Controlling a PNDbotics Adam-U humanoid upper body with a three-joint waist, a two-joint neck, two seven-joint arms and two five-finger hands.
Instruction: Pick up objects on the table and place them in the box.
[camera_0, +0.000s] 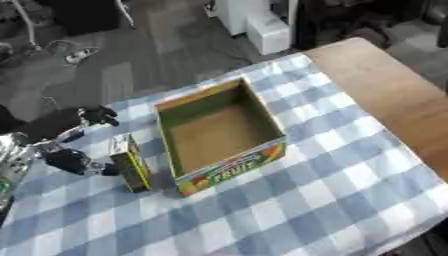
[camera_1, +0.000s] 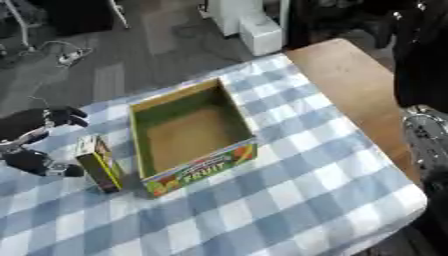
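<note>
Blue and white squares cover the cloth (camera_0: 306, 200) on the tabletop (camera_0: 385, 90), and bare brown wood shows along the right side. An open cardboard box (camera_0: 220, 135) sits in the middle of the cloth. It is green on its inner walls and brown on the bottom, and nothing is in it. The front wall has bright fruit pictures and the word FRUIT.

Just to the left of the box stands a small carton (camera_0: 129, 165), dark with yellow edges. It is upright and leans a little. It is close to the box, not inside it.

The left hand (camera_0: 74, 142) comes in from the left side. It is black, with a silver arm behind it. Its fingers (camera_0: 98, 116) reach out above and the thumb (camera_0: 79, 162) is lower down, near the carton's left side. The hand looks spread apart like a wide C, not closed on the carton. I cannot tell if the thumb touches it.

The right arm (camera_1: 420, 65) shows at the right edge of the right eye view, dark on top and silver lower down. Its hand cannot be seen.
</note>
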